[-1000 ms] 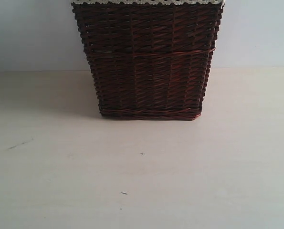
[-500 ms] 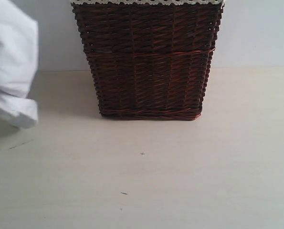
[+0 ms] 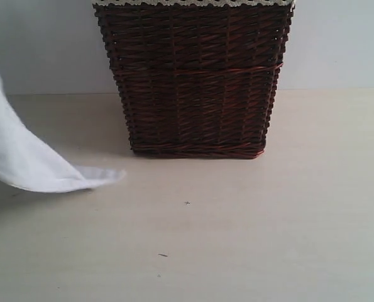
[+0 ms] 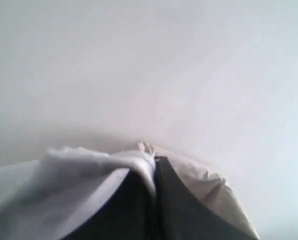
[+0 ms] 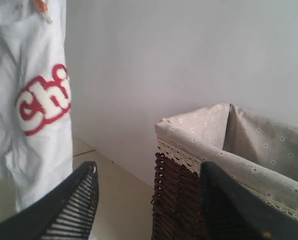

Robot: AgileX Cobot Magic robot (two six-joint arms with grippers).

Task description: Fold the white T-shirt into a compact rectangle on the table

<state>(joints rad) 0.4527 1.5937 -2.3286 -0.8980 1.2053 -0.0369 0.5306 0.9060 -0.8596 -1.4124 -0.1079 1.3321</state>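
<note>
White T-shirt enters at the far left of the exterior view, hanging as a slanted sheet. Its lowest corner reaches toward the wicker basket, and I cannot tell whether that corner touches the table or sits just above it. Left gripper: jaws pressed together with white cloth bunched over the tips, so it is judged to be carrying the garment by one pinch, which would explain the long drape rather than a flat spread. The right wrist view shows the garment hanging, red-outlined lettering facing out, beside the basket's floral liner. The basket stands mid-table against the back wall; the bare tabletop in front is the likely laying area. Right gripper: fingers spread apart, holding nothing, aimed toward the hanging cloth, probably waiting to take a second edge. Folding not yet begun.
</note>
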